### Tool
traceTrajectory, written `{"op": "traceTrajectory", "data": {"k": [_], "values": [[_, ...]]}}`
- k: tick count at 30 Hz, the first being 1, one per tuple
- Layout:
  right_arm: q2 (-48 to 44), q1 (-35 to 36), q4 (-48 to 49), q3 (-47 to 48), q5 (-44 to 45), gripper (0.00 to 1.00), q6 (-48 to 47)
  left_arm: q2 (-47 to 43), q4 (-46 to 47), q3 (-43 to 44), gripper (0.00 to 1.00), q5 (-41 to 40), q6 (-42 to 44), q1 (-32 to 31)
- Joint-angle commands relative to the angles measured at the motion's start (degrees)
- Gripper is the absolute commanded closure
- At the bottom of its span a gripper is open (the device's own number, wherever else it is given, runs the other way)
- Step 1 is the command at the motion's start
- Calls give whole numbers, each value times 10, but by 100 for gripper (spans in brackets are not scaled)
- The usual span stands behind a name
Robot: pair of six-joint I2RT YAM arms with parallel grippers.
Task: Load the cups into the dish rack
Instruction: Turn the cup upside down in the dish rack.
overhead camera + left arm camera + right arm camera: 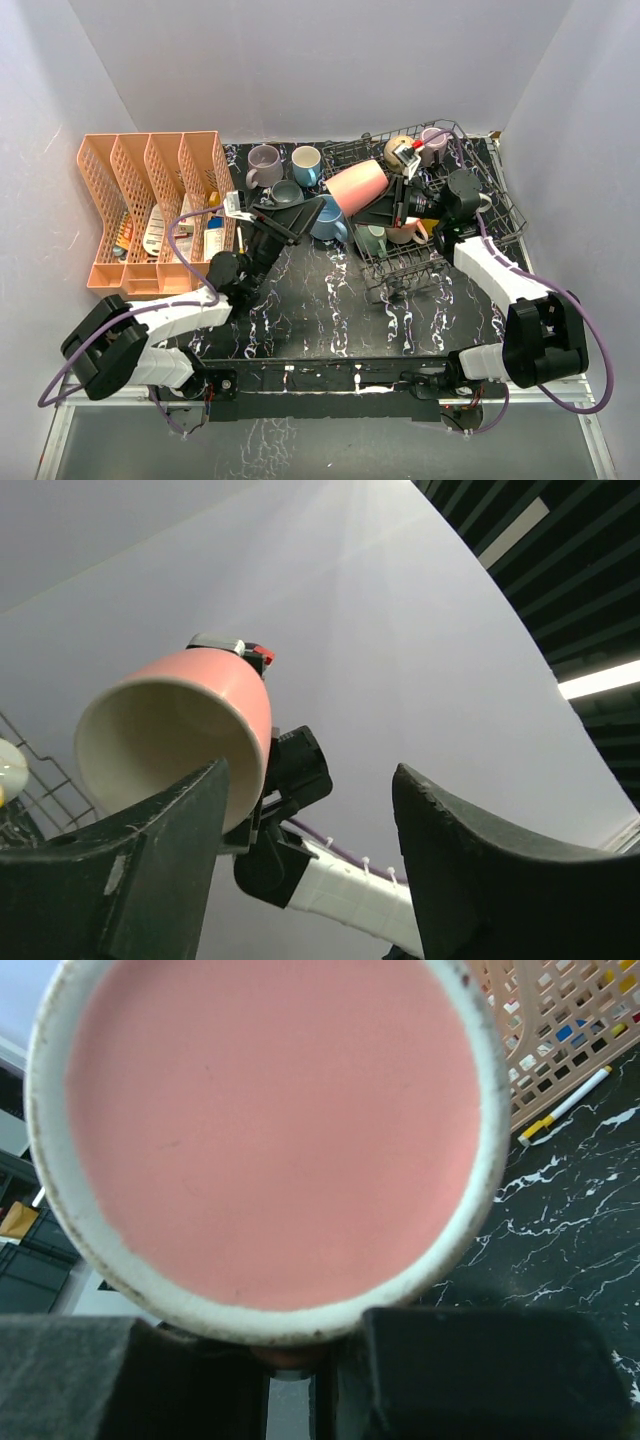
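Handover stage, seemingly: pink cup (pixel 357 185) aloft at left edge of rack (pixel 505 215), right gripper (pixel 388 207) clamped on it; left gripper (pixel 303 210) just beside, jaws apart, apparently empty. Next: carry over rack, lower among tines (pixel 400 272), clear of cups (pixel 377 240) already inside. In rack, about four cups; on table (pixel 330 300), four more; in organiser (pixel 105 215), small sundries (pixel 158 232)

The black table (pixel 330 300), veined white like marble, carried an orange organiser (pixel 130 200) at its left and the dark wire dish rack (pixel 395 280) at its right. Between them, toward the far edge, stood a mauve cup (pixel 264 163), a white and blue cup (pixel 306 163) and a grey cup (pixel 285 192), with a blue cup (pixel 328 220) nearer, just beside the rack. A white and yellow pen (pixel 565 1105) lay close by the organiser.
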Motion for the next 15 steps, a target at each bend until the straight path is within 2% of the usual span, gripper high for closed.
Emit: {"op": "traceTrajectory", "data": {"k": [1, 6, 11, 15], "values": [[-26, -16, 25, 9, -5, 92, -35, -59, 45, -42, 34, -16, 28, -2], [-24, -37, -63, 37, -12, 92, -150, -130, -47, -86, 21, -11, 82, -2], [-11, -59, -182, 86, -1, 92, -287, -219, -208, -107, 4, -1, 143, 1], [8, -67, -294, 138, 42, 92, -419, -286, -361, -106, 3, 3, 189, 2]]}}
